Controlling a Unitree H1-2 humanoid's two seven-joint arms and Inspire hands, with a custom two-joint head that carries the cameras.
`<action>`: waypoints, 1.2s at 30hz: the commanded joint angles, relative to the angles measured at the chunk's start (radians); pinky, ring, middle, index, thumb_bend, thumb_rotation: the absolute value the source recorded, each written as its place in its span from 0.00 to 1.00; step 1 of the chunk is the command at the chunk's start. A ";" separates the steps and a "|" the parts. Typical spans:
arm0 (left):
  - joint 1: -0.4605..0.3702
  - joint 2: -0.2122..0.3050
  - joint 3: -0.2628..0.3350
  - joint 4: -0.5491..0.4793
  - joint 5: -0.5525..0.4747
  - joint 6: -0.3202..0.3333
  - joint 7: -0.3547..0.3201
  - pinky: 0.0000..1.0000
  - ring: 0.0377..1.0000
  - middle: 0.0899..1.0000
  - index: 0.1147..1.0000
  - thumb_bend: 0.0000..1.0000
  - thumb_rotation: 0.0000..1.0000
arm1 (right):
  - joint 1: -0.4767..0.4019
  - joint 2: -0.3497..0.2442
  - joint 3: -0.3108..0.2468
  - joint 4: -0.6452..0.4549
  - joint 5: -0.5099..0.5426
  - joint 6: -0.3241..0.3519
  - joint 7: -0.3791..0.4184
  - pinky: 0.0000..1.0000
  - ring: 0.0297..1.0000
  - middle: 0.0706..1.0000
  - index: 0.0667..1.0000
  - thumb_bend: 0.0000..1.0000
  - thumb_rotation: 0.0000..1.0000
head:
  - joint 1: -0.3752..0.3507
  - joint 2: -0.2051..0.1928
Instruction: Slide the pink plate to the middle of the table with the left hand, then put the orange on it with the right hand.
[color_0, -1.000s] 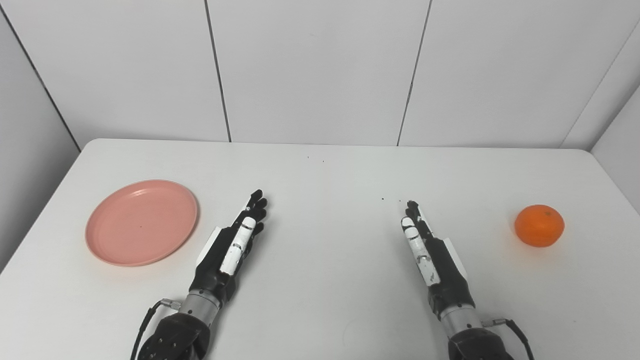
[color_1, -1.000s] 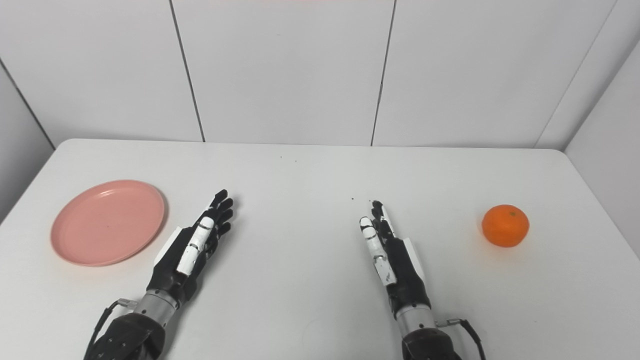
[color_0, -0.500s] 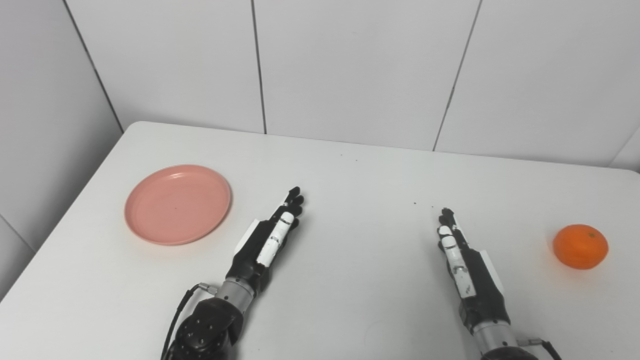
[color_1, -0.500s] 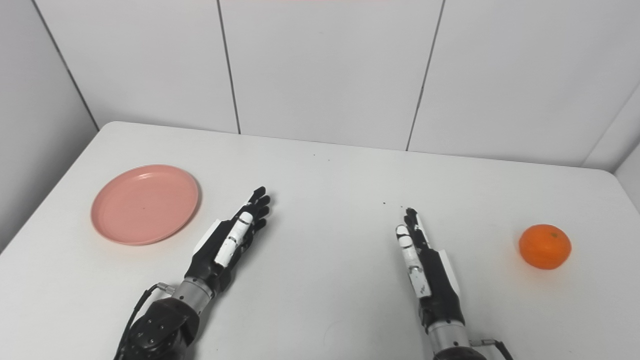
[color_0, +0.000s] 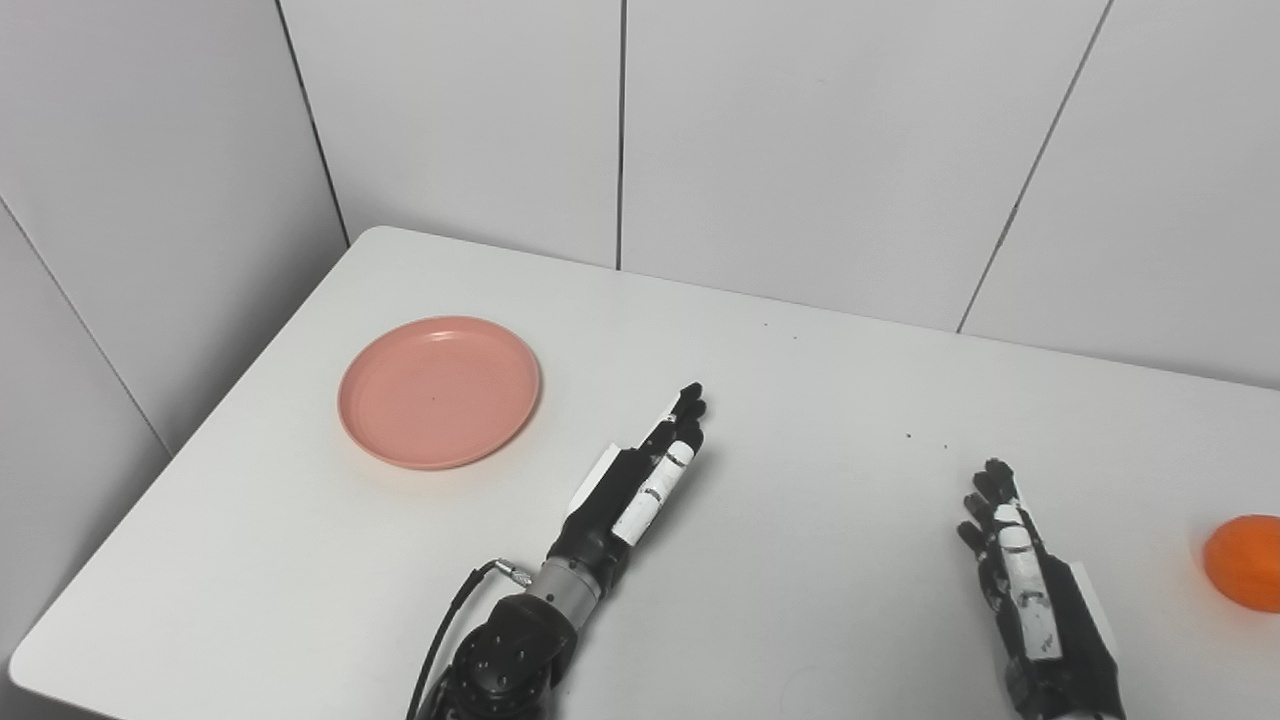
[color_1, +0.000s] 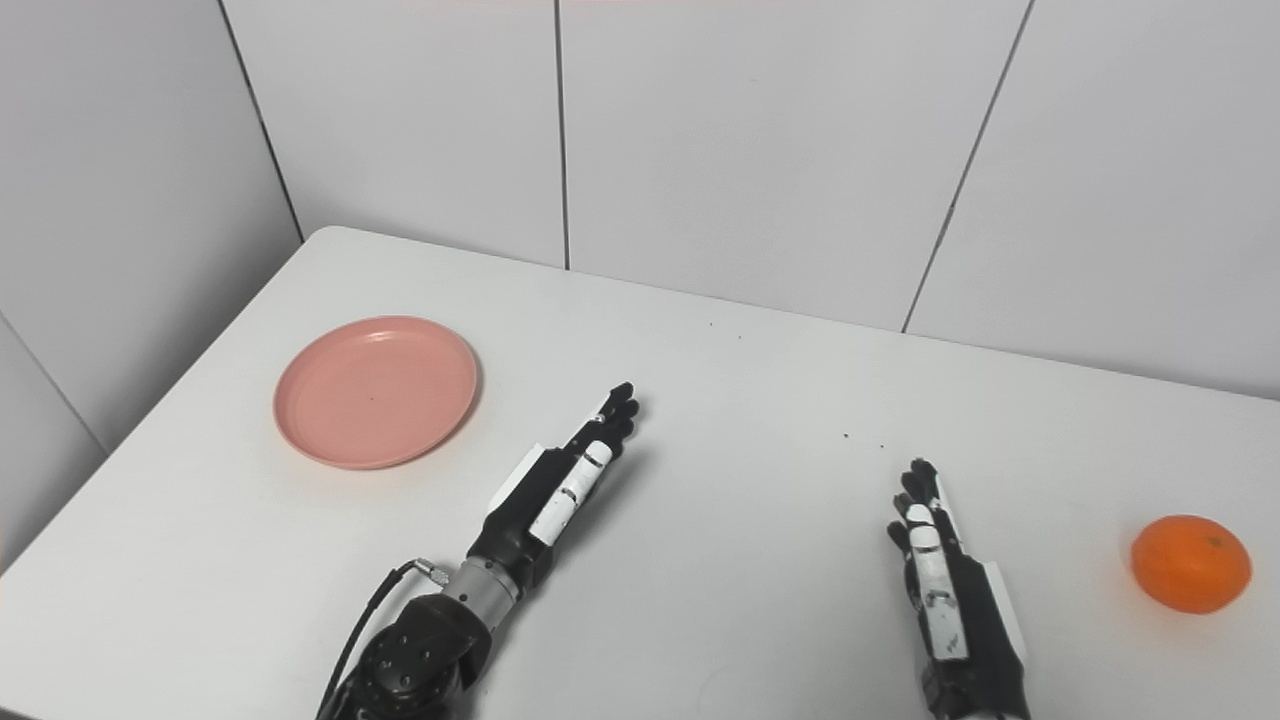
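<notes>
Both of my hands lie low over the white table, holding nothing. My left hand is stretched out flat, fingers straight and close together, pointing toward the far right corner; it sits near the table's middle, apart from the pink plate. That plate rests toward the left edge, about halfway back, with nothing on it. My right hand is right of the table's middle, fingers extended and slightly spread, empty as well. Well off to its right, close to the right edge, sits the orange, untouched by either hand and far from the plate.
</notes>
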 joint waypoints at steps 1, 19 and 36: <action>-0.017 -0.017 -0.016 -0.006 0.010 -0.003 0.000 1.00 1.00 1.00 1.00 0.34 1.00 | -0.008 -0.005 -0.005 -0.023 -0.007 -0.031 -0.010 1.00 1.00 1.00 1.00 0.11 1.00 | 0.001 0.001; -0.013 -0.020 0.010 -0.031 -0.021 0.004 -0.006 1.00 1.00 1.00 1.00 0.36 1.00 | -0.003 0.015 0.011 -0.071 -0.004 0.015 -0.009 1.00 1.00 1.00 1.00 0.04 1.00 | 0.012 0.002; -0.046 0.011 0.050 -0.208 -0.073 0.140 -0.022 1.00 1.00 1.00 1.00 0.39 1.00 | 0.000 0.024 0.025 -0.106 -0.010 0.041 -0.022 1.00 1.00 1.00 1.00 0.00 1.00 | 0.044 -0.007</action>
